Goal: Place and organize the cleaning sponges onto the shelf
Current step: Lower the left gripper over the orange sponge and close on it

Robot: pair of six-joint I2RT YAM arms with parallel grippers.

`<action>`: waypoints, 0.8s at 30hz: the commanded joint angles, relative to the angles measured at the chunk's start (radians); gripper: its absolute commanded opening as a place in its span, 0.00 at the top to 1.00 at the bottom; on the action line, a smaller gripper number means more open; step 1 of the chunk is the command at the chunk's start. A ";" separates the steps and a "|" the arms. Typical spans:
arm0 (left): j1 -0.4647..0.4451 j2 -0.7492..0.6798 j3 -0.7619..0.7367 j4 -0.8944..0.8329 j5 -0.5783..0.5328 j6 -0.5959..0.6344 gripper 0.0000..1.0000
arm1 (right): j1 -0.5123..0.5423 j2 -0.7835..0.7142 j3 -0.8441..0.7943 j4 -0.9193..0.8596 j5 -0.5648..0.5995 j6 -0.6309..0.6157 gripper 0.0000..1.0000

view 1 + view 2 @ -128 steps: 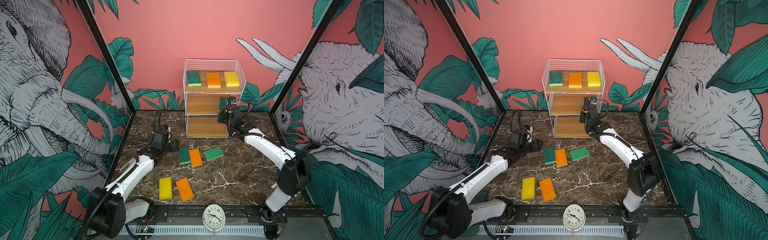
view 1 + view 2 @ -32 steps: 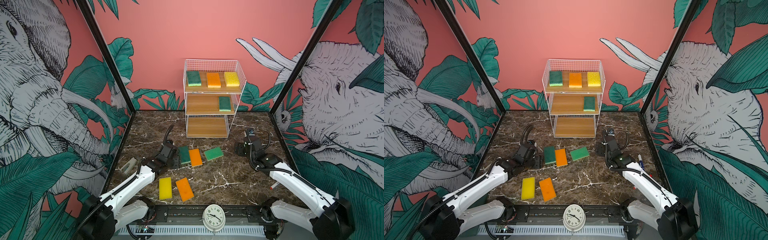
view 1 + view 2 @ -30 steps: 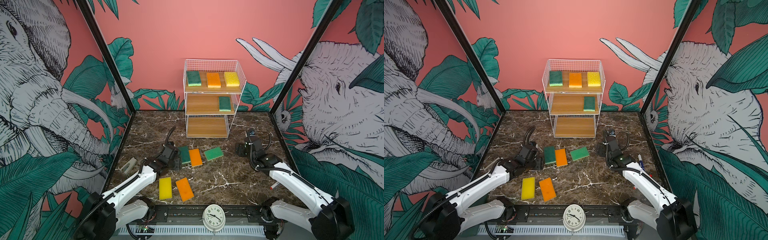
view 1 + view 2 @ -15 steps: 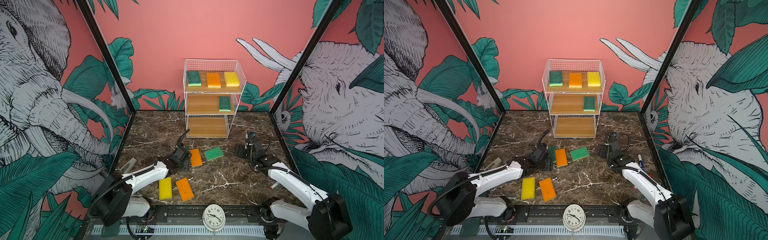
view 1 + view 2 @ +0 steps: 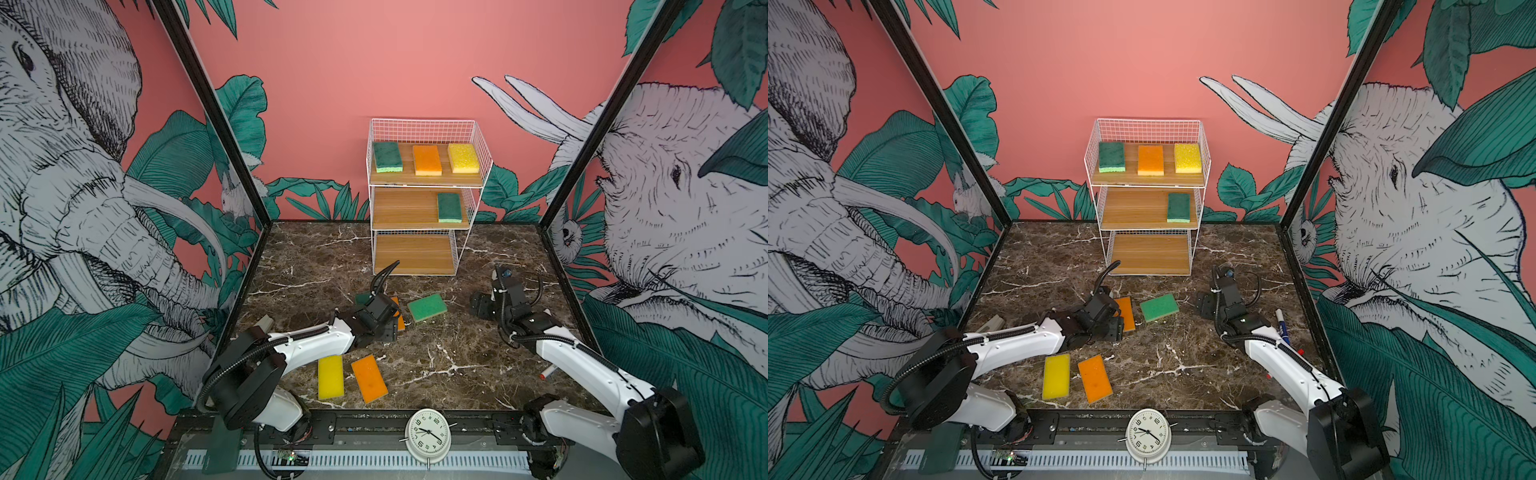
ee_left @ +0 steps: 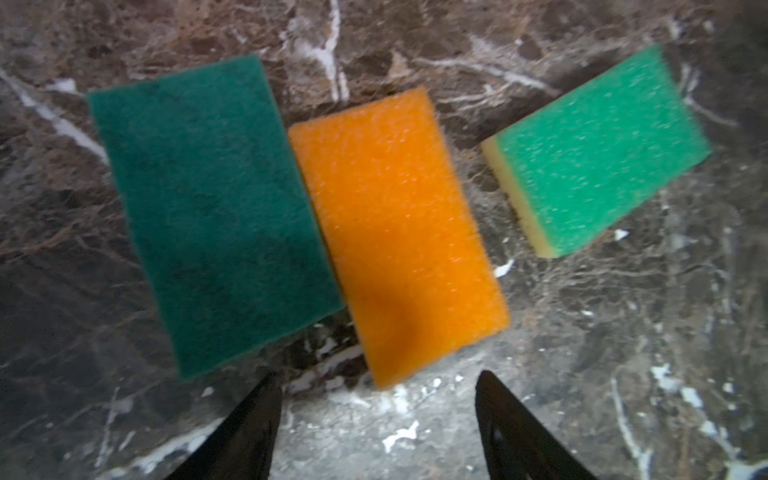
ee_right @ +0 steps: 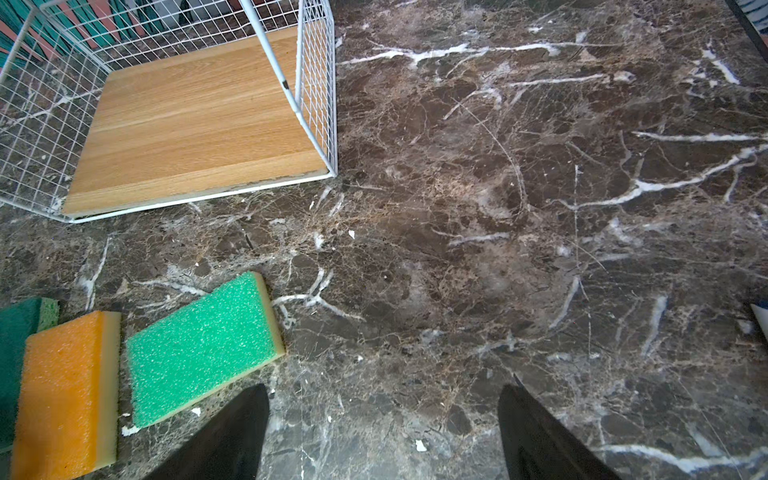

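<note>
Left gripper (image 6: 378,374), right gripper (image 7: 386,382): jaws seemingly apart.

Sponges (image 5: 427,160) on the shelf (image 5: 403,210) and the table (image 5: 457,353)
Three are lined up on the top board, one is set at the right of the middle board; before the shelf three are laid on the table, and two nearer its front edge.

text: hour numerals | on: clock (image 5: 428,434) dial, front rail | legibility: small, partly blurred
</note>
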 commanded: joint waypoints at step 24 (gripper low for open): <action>-0.073 0.220 0.216 -0.187 -0.112 -0.281 0.11 | -0.035 -0.083 -0.071 0.030 0.004 -0.022 0.10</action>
